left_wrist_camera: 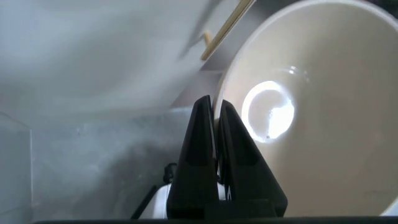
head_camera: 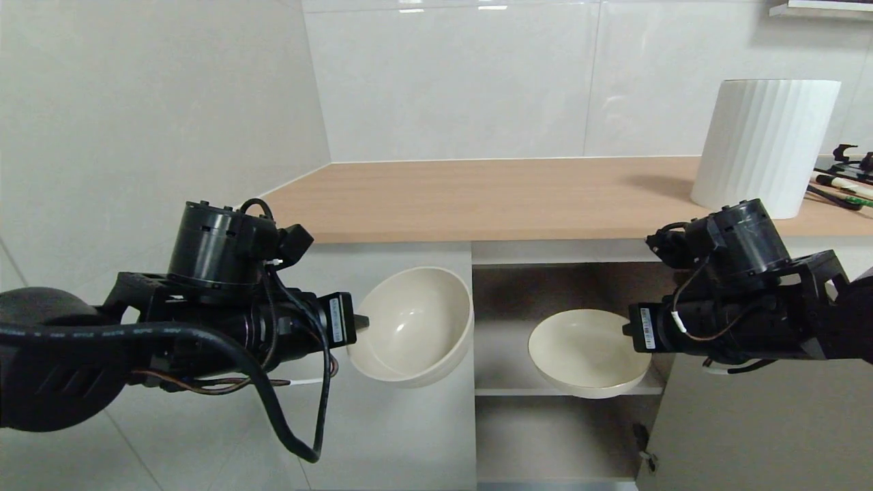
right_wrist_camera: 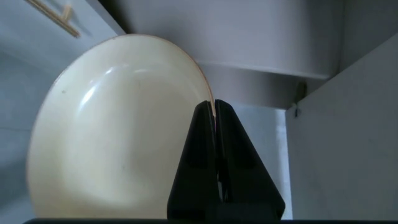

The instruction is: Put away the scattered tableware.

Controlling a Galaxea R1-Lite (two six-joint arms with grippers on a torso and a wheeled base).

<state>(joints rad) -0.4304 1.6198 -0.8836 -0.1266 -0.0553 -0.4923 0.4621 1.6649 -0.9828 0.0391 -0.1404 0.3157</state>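
My left gripper (head_camera: 360,320) is shut on the rim of a deep cream bowl (head_camera: 412,326), held tilted in front of the closed cabinet door. In the left wrist view both fingers (left_wrist_camera: 202,134) pinch that bowl's (left_wrist_camera: 311,106) edge. My right gripper (head_camera: 627,329) is shut on the rim of a shallower cream bowl (head_camera: 586,351), which hangs just in front of and above the shelf (head_camera: 505,368) of the open cabinet. The right wrist view shows the fingers (right_wrist_camera: 204,127) clamped on this bowl's (right_wrist_camera: 118,130) rim.
A wooden countertop (head_camera: 491,194) runs above the cabinet. A tall white ribbed container (head_camera: 767,143) stands at its right, with utensils (head_camera: 842,187) beside it. The cabinet's open door (head_camera: 750,429) is at the lower right. A lower compartment (head_camera: 552,436) lies below the shelf.
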